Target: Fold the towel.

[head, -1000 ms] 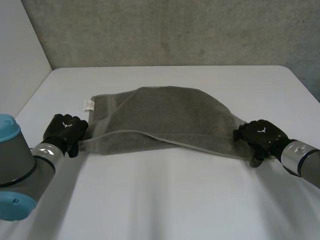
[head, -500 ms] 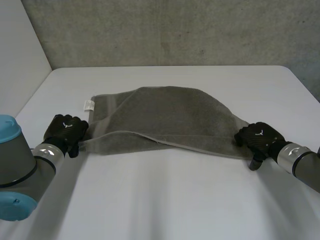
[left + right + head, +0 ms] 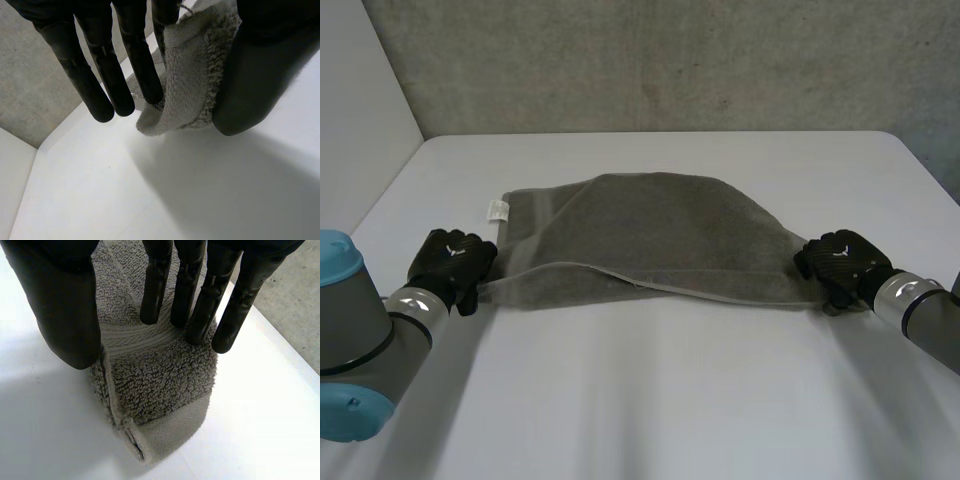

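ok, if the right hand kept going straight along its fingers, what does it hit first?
The towel: in the right wrist view the right hand points its fingers at the towel's corner, which lies just past the fingertips. After that comes the table under it. Depth is unclear, so they may be touching.

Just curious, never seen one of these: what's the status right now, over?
Left robot hand pinching towel, left corner. Right robot hand pinching right corner. Towel partly doubled over on table. Nothing in the way.
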`<state>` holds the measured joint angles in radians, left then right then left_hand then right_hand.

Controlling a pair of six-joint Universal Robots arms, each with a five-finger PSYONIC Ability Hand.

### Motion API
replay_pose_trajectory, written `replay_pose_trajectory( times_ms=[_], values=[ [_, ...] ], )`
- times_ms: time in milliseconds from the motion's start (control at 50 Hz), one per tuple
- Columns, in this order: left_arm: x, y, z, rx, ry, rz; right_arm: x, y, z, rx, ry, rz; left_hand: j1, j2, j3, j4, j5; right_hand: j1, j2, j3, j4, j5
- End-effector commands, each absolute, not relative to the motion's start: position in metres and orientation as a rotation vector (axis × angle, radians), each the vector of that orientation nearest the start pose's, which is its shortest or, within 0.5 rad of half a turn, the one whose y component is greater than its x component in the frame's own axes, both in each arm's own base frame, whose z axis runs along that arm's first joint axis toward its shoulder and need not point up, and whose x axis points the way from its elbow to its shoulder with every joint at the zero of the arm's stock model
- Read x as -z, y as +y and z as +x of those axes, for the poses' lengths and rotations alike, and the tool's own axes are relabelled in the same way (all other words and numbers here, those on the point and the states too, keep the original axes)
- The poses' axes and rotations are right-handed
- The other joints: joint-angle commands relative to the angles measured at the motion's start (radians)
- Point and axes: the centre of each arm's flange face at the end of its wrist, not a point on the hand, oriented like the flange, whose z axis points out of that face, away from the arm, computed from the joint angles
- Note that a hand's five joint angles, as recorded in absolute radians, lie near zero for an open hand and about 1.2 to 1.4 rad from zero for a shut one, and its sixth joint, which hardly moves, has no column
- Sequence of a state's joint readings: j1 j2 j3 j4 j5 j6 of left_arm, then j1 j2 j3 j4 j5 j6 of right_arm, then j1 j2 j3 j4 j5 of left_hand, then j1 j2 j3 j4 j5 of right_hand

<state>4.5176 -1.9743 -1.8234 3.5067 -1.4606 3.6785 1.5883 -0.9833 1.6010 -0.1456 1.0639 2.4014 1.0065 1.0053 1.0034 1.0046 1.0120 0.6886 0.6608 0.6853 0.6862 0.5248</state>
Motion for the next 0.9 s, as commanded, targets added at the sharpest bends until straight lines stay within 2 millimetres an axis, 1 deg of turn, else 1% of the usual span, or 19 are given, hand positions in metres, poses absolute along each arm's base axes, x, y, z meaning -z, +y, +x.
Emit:
replay_pose_trajectory(
  times_ms=[20, 140, 160, 180, 220, 240, 260, 280, 340, 400, 440, 500, 540, 700, 900],
  values=[
    [-0.137, -0.294, -0.202, 1.801, 2.233, 0.962, -0.113, -0.341, 0.181, 1.688, 2.235, -1.324, -0.118, -0.117, -0.115, -0.116, -0.298, 0.016, 0.044, 0.019, 0.018, 0.005],
    [-0.137, -0.294, -0.202, 1.8, 2.235, 0.963, -0.111, -0.342, 0.181, 1.678, 2.243, -1.321, -0.115, -0.114, -0.112, -0.113, -0.295, 0.036, 0.064, 0.04, 0.039, 0.026],
    [-0.137, -0.295, -0.202, 1.799, 2.235, 0.961, -0.112, -0.342, 0.182, 1.678, 2.241, -1.325, -0.115, -0.114, -0.112, -0.113, -0.295, 0.135, 0.163, 0.139, 0.138, 0.125],
    [-0.137, -0.295, -0.202, 1.799, 2.235, 0.961, -0.112, -0.342, 0.182, 1.678, 2.241, -1.325, -0.115, -0.114, -0.112, -0.113, -0.295, 0.136, 0.164, 0.14, 0.139, 0.126],
    [-0.137, -0.295, -0.201, 1.8, 2.233, 0.959, -0.113, -0.343, 0.181, 1.687, 2.242, -1.319, -0.115, -0.114, -0.112, -0.113, -0.295, 0.519, 0.547, 0.522, 0.521, 0.508],
    [-0.137, -0.295, -0.201, 1.8, 2.233, 0.959, -0.113, -0.343, 0.181, 1.687, 2.242, -1.319, -0.115, -0.114, -0.112, -0.113, -0.295, 0.521, 0.549, 0.524, 0.523, 0.51],
    [-0.137, -0.295, -0.201, 1.801, 2.232, 0.956, -0.114, -0.345, 0.18, 1.692, 2.244, -1.313, -0.115, -0.114, -0.112, -0.113, -0.295, 0.66, 0.688, 0.664, 0.663, 0.65],
    [-0.137, -0.295, -0.201, 1.801, 2.232, 0.956, -0.115, -0.346, 0.179, 1.7, 2.254, -1.307, -0.115, -0.114, -0.112, -0.113, -0.295, 0.707, 0.735, 0.711, 0.71, 0.696],
    [-0.137, -0.295, -0.201, 1.801, 2.232, 0.956, -0.115, -0.347, 0.177, 1.701, 2.269, -1.295, -0.115, -0.114, -0.112, -0.113, -0.295, 0.708, 0.736, 0.711, 0.71, 0.697],
    [-0.138, -0.295, -0.201, 1.802, 2.23, 0.956, -0.119, -0.35, 0.174, 1.728, 2.296, -1.263, -0.115, -0.114, -0.112, -0.113, -0.295, 0.708, 0.736, 0.711, 0.71, 0.697],
    [-0.139, -0.294, -0.202, 1.807, 2.227, 0.959, -0.129, -0.351, 0.172, 1.756, 2.299, -1.225, -0.115, -0.114, -0.112, -0.113, -0.295, 0.708, 0.736, 0.711, 0.71, 0.697],
    [-0.139, -0.294, -0.202, 1.807, 2.227, 0.959, -0.134, -0.351, 0.172, 1.776, 2.288, -1.21, -0.118, -0.117, -0.115, -0.116, -0.298, 0.708, 0.736, 0.711, 0.71, 0.697],
    [-0.14, -0.293, -0.202, 1.809, 2.225, 0.96, -0.14, -0.349, 0.173, 1.784, 2.279, -1.175, -0.162, -0.16, -0.158, -0.16, -0.342, 0.708, 0.736, 0.711, 0.71, 0.697],
    [-0.14, -0.292, -0.205, 1.814, 2.225, 0.974, -0.136, -0.342, 0.173, 1.751, 2.287, -1.162, -0.247, -0.246, -0.244, -0.245, -0.427, 0.708, 0.736, 0.711, 0.71, 0.697],
    [-0.139, -0.291, -0.208, 1.812, 2.228, 0.985, -0.136, -0.341, 0.174, 1.748, 2.285, -1.171, -0.227, -0.225, -0.223, -0.225, -0.407, 0.708, 0.736, 0.711, 0.71, 0.697]
  ],
)
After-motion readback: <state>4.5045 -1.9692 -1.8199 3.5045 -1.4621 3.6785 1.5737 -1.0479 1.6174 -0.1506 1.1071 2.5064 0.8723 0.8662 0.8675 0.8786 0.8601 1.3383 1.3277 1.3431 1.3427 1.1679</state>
